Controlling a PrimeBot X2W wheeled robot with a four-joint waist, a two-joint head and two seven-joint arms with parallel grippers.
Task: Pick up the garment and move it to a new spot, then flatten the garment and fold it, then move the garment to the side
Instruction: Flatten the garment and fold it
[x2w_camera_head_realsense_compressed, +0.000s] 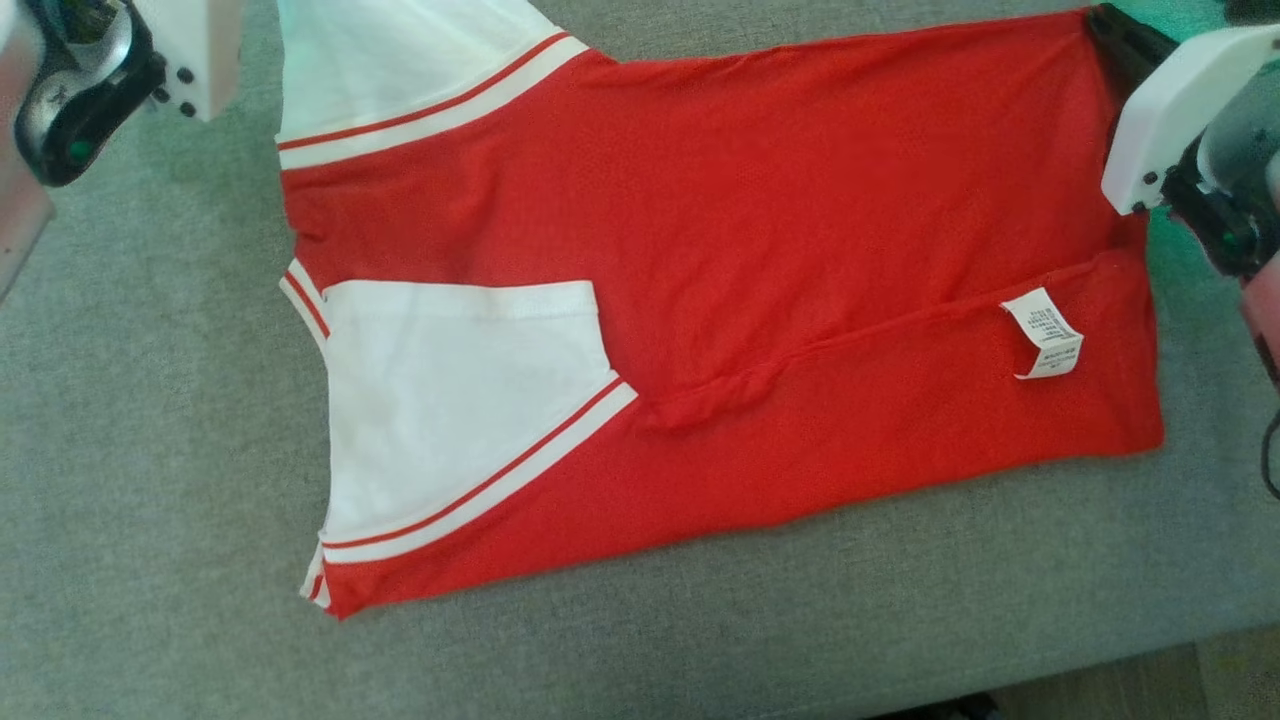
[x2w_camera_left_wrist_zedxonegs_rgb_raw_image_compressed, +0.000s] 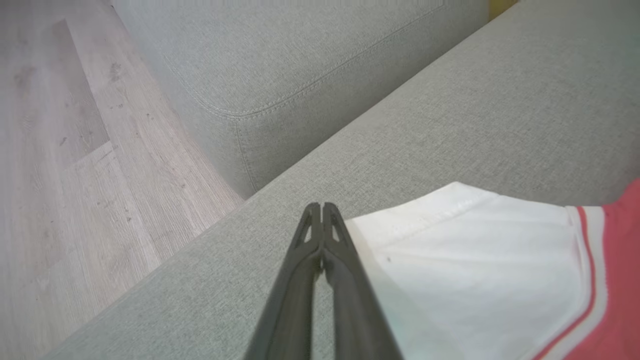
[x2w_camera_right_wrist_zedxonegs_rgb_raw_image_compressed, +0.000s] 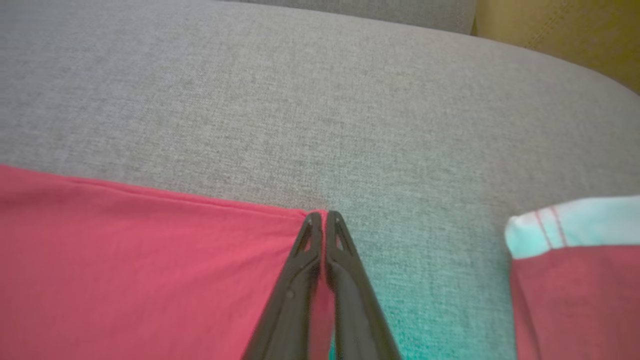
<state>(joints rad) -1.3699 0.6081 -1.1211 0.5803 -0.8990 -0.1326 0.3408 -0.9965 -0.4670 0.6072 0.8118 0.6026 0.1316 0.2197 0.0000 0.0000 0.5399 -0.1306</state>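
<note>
**A:** Where is the red T-shirt (x2w_camera_head_realsense_compressed: 800, 200)?

**B:** It is a soft knit one, spread flat on the grey woven-fabric sofa seat (x2w_camera_head_realsense_compressed: 150, 450). In the head view it lies sideways, with the hem to the right and the sleeves to the left. Its near long side is folded up over the body, and that edge forms a ridge across the red.

**A:** And the sleeves?

**B:** One white sleeve with a red stripe where it joins the shirt is folded in on top of the red body. The other white sleeve (x2w_camera_head_realsense_compressed: 400, 60) runs off the top edge of the head view. A small white care label (x2w_camera_head_realsense_compressed: 1043, 333) lies on the folded-over part, near the hem.

**A:** What about the right gripper?

**B:** The right gripper (x2w_camera_right_wrist_zedxonegs_rgb_raw_image_compressed: 325, 216) is at the far hem corner. Its long dark fingers are pressed together with red cloth pinched between them, and the tips are right at the corner.

**A:** And the left gripper?

**B:** The left gripper (x2w_camera_left_wrist_zedxonegs_rgb_raw_image_compressed: 321, 207) is at the corner of the far white sleeve's end. Its fingers are together with the sleeve's corner pinched between them. I cannot tell whether the tips touch the seat.

**A:** Anything further out?

**B:** In the left wrist view, a second grey cushion with a stitched seam (x2w_camera_left_wrist_zedxonegs_rgb_raw_image_compressed: 300, 60) stands beyond the seat. A pale wood-grain floor (x2w_camera_left_wrist_zedxonegs_rgb_raw_image_compressed: 75, 175) lies beside it. The right wrist view has a yellow surface (x2w_camera_right_wrist_zedxonegs_rgb_raw_image_compressed: 575, 35) in its upper right corner.
</note>
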